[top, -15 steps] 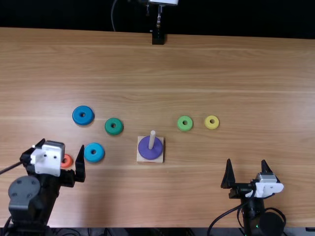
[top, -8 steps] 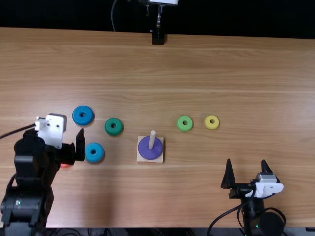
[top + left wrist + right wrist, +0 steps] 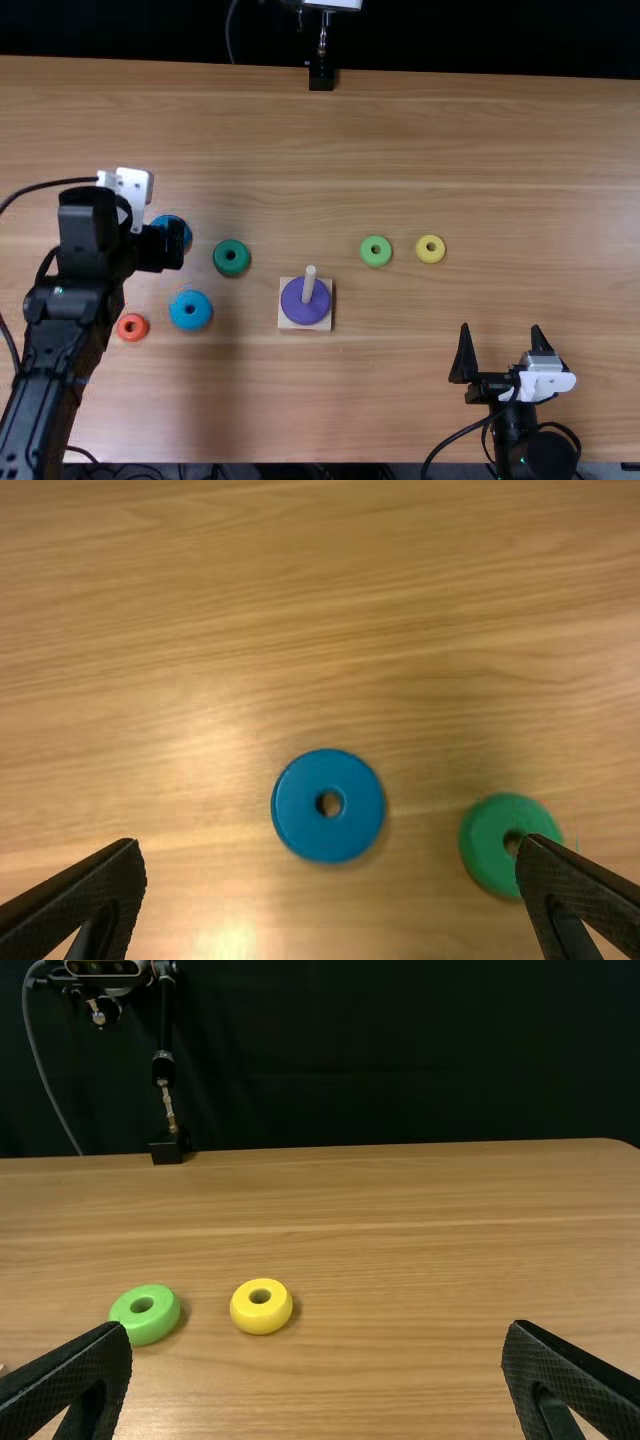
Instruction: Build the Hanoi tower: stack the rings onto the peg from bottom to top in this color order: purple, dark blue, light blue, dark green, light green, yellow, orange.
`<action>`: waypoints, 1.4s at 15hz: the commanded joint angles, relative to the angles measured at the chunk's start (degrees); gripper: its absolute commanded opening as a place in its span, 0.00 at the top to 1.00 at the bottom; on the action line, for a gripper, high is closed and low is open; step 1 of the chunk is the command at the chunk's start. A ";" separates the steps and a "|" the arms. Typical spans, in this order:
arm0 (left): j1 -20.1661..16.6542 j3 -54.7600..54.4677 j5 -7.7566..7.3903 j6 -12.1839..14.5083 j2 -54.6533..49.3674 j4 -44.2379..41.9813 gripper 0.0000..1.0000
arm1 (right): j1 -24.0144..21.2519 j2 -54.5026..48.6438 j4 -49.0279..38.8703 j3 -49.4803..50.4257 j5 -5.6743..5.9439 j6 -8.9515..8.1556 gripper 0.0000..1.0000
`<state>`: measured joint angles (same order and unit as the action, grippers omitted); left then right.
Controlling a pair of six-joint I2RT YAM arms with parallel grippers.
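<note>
Dark blue ring (image 3: pixel 300 820): 1, flat on the table (image 3: pixel 450 130), left of the peg (image 3: pixel 309 284). Broad wood between it and the far edge; strips of wood between it and its 2 neighbours, the dark green ring (image 3: pixel 231 268) and light blue ring (image 3: pixel 180 314).

Left gripper (image 3: pixel 160 250): 1, over the dark blue ring. 2 fingers, wide apart, holding nothing; ring about midway between the tips, wood on both sides. 1 tip overlaps the dark green ring in the left wrist view; contact cannot be told.

Orange ring (image 3: pixel 125 319): 1, beside the light blue ring.

Purple ring (image 3: pixel 293 303): 1, around the peg.

Light green ring (image 3: pixel 368 256), yellow ring (image 3: pixel 422 253): 1 each, right of the peg.

Right gripper (image 3: pixel 501 327): 1, near edge, fingers wide apart, holding nothing.
</note>
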<state>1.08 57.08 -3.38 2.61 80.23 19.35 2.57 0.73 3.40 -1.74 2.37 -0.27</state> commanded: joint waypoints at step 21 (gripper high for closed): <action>0.41 20.79 1.37 0.55 31.22 12.71 0.00 | -0.55 -0.73 -0.38 0.86 -0.47 -0.04 0.00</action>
<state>1.15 76.40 -2.81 2.79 109.56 31.73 2.59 0.73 3.42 -1.74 2.35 -0.23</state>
